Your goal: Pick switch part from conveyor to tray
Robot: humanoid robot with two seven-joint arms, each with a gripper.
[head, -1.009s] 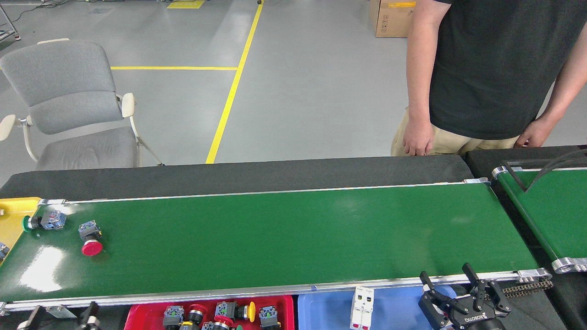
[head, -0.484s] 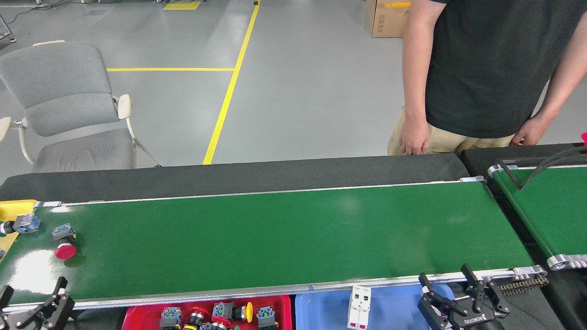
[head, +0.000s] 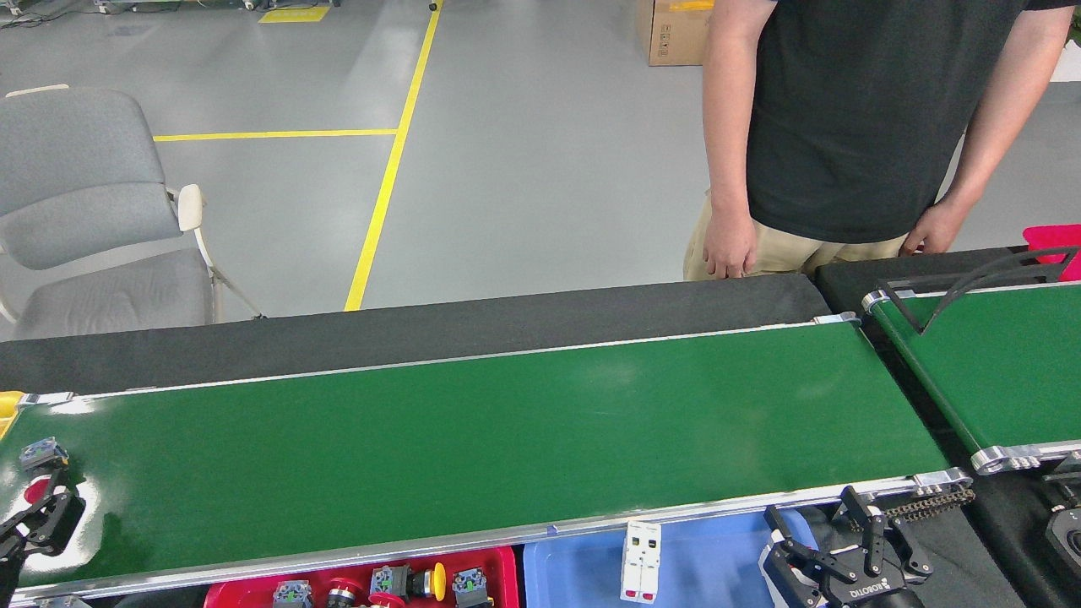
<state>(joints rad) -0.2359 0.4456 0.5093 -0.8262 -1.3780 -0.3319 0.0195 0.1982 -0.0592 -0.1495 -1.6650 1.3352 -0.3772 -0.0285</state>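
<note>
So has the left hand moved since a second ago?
Yes. The left hand has come up over the near rail onto the conveyor, now around the red switch part near its left end.

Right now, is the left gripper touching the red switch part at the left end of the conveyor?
Cannot tell. In the head view the left gripper overlaps the red switch part at the frame edge, so no gap or contact shows plainly.

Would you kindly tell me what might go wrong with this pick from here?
The red-capped switch part lies at the conveyor end, half hidden by the left pincer; it may drop off before it is gripped. It lies on its side, so the round cap could roll away. A person's hand hangs beside the far rail.
</note>
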